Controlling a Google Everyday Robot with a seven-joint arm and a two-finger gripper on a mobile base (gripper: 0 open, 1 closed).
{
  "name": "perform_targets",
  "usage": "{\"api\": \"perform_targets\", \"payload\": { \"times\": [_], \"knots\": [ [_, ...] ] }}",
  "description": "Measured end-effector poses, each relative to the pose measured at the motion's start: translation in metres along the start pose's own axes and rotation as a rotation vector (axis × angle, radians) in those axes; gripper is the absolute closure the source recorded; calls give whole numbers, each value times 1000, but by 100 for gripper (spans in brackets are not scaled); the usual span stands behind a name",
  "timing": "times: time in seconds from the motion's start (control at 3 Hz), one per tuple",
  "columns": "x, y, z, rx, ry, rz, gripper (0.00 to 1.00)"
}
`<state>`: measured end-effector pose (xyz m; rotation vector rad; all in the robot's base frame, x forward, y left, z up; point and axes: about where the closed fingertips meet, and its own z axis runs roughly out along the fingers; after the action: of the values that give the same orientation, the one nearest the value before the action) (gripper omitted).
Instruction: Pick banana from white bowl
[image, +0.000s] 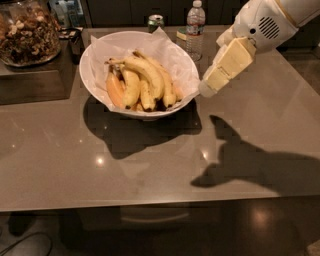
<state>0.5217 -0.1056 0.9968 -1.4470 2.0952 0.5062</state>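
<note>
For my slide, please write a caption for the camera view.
Pincer beside the right rim of the bowl; the banana lies inside it.

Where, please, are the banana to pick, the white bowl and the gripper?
banana (145, 69): camera view, middle of its arch.
white bowl (120, 111): camera view, front outer wall.
gripper (206, 89): camera view, its tip, beside the bowl's right rim.

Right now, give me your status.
Arm's gripper beside white bowl rim, clear of banana. Target banana atop the pile inside. Crinkled paper liner edge near gripper; water bottle behind.
</note>
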Motion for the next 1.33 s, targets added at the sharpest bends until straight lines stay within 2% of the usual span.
{"api": "perform_targets", "payload": {
  "times": [0.33,1.0,1.33],
  "knots": [
    [-22,-3,30,-43,-69,39,0],
    [-63,-11,81,-120,-126,73,0],
    [-64,-11,81,-121,-125,74,19]
  ]
}}
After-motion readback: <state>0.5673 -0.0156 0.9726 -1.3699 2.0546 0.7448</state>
